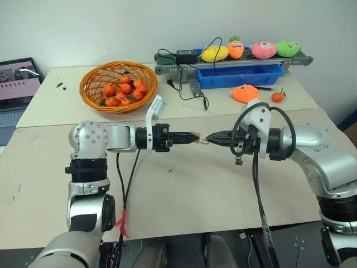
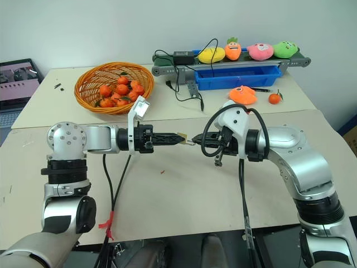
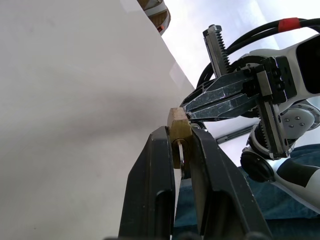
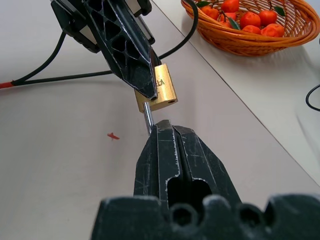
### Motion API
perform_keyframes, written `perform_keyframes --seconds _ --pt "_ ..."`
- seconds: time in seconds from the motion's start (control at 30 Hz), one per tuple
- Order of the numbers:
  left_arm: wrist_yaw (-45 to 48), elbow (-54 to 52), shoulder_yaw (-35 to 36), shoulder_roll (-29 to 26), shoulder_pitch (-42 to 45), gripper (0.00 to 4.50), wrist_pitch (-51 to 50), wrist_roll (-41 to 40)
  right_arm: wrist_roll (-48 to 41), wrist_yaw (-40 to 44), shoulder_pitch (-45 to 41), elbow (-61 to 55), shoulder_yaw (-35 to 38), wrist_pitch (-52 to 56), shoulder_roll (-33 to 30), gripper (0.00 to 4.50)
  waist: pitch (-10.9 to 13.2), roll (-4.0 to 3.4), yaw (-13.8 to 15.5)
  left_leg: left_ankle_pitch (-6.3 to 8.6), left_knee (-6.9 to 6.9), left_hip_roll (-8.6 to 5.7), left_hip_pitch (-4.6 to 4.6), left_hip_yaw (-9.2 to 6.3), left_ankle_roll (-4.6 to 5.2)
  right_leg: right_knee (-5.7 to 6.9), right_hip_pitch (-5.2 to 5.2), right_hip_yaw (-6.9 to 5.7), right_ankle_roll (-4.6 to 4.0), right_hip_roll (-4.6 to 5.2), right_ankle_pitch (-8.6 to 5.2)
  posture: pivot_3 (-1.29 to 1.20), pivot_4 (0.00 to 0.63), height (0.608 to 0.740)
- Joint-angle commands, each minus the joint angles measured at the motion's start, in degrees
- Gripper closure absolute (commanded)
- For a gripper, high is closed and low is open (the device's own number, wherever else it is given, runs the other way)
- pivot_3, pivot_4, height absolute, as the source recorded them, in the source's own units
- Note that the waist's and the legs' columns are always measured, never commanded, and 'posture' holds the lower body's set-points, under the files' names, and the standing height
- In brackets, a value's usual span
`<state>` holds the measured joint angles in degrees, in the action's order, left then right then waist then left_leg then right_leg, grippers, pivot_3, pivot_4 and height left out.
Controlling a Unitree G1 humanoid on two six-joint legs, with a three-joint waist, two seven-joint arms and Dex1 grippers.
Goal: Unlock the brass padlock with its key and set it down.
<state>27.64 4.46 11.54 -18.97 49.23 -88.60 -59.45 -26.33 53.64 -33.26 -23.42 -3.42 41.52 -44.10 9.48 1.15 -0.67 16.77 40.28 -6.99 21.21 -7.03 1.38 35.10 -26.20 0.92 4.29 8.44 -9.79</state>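
Observation:
Above the middle of the table my two grippers meet tip to tip. The left gripper (image 1: 191,137) is shut on the brass padlock (image 4: 159,92) and holds it by its keyhole end, with the gold body sticking out past the fingers (image 3: 157,165). My right gripper (image 4: 162,126) is shut on the padlock's thin silver shackle, which comes out of the body's free end. The key is at the other end, between the left fingers. Both also show in the head views, padlock (image 2: 182,135) body to the left and shackle (image 2: 191,142) just right of it.
A wicker basket (image 1: 118,85) of orange fruits stands at the back left. A conveyor (image 1: 234,60) with plush toys and a blue bin (image 1: 240,77) lie at the back right, with cables (image 1: 187,84), an orange plush (image 1: 245,92) and a small fruit (image 1: 277,97) nearby. A laptop (image 1: 17,84) sits at the far left.

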Motion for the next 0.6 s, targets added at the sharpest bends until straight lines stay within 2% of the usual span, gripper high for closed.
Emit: perform_keyframes --seconds 0.03,0.6 --pt "1.72 -1.32 -0.08 -0.71 0.46 4.48 1.78 0.32 -1.66 0.06 -1.03 -2.86 1.64 0.25 -0.6 4.42 0.0 0.0 0.01 0.0 0.0 0.0 0.0 0.0 0.0 0.0 0.0 0.0 0.0 0.0 0.0 0.0 0.15 0.74" --pt "3.49 -0.6 -0.31 -1.09 1.21 4.48 2.67 2.16 -2.65 -0.74 0.36 -3.96 -0.61 1.11 0.47 4.42 0.0 0.0 0.01 0.0 0.0 0.0 0.0 0.0 0.0 0.0 0.0 0.0 0.0 0.0 0.0 0.0 0.15 0.74"
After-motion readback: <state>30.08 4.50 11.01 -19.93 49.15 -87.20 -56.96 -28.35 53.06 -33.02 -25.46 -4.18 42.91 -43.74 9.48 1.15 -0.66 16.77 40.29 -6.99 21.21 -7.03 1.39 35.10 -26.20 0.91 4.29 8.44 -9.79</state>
